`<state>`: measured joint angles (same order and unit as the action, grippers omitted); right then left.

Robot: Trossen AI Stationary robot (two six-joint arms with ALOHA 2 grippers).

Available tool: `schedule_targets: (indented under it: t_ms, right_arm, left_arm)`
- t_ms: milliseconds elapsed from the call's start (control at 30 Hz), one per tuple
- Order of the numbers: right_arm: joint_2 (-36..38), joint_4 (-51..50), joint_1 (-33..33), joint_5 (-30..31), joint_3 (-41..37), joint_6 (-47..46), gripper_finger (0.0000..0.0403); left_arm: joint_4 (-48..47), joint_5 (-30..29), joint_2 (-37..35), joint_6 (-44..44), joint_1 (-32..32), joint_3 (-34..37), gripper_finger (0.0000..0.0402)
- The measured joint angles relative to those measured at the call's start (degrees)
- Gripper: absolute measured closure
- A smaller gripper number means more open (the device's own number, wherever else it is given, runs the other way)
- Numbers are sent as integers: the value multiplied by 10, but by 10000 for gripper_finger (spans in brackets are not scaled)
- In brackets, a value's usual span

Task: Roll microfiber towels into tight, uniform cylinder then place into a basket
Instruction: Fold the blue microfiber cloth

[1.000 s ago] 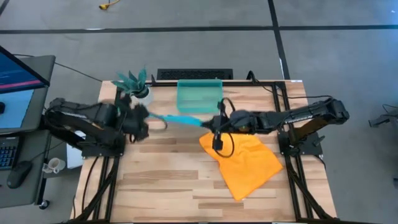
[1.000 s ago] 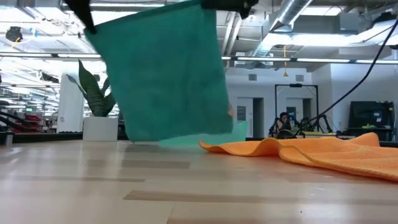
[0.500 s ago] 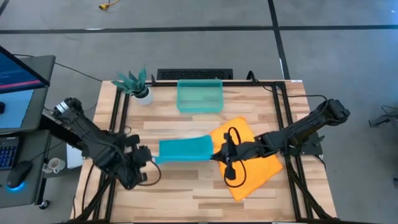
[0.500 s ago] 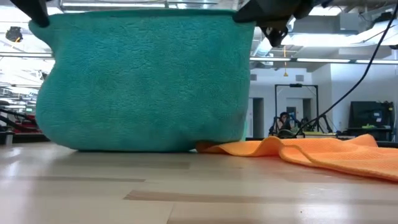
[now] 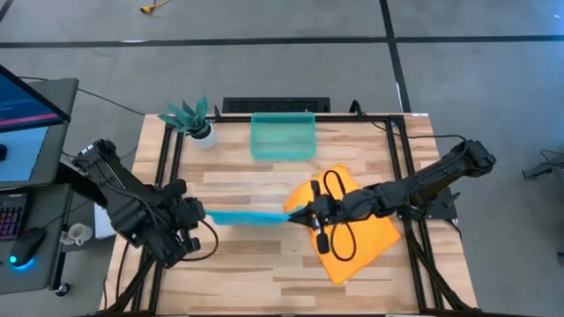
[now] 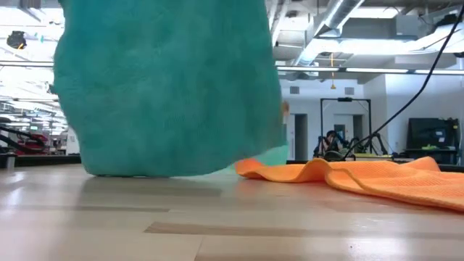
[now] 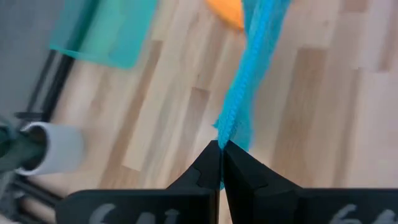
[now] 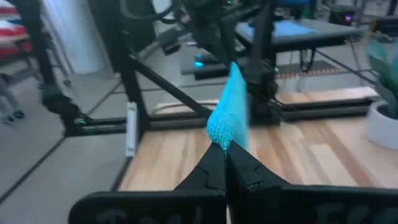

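Note:
The teal-blue towel hangs as a sheet between my two grippers over the middle of the table. In the low view it fills the left half, and its lower edge is at the tabletop; I cannot tell whether it touches. My left gripper is shut on its left top corner and my right gripper on its right top corner. The orange towel lies flat and rumpled on the table under my right arm. The teal-green basket stands at the far edge. My left gripper pinches the towel's top corner between its two fingers, coming down at a tilt from the table's left. The top edge runs drawn out toward the other gripper, and the cloth hangs below it. My right gripper pinches the opposite top corner between its two fingers, coming level from the table's right. The cloth hangs below the hold.
A teal-leaved plant in a white pot stands at the far left corner. A black cable loops over the orange towel. Bare wood lies along the near edge and left of the basket.
Both grippers have carried the teal towel from just in front of the basket toward the table's near edge. The hanging sheet swung out toward the far side on the way and now hangs straight down, edge-on from above.

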<state>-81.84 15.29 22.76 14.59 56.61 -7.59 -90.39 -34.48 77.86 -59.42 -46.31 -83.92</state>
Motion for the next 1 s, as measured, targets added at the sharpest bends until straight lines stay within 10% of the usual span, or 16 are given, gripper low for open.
schedule_targets:
  t_ms: [367, 1000]
  right_arm:
    - [0, 0, 62, 13, 24, -99, 394]
    - [-142, 46, 117, 34, 122, -198, 394]
  left_arm:
    - [8, 147, 1, -117, -3, -93, 401]
    - [102, 222, 26, -347, -142, -93, 401]
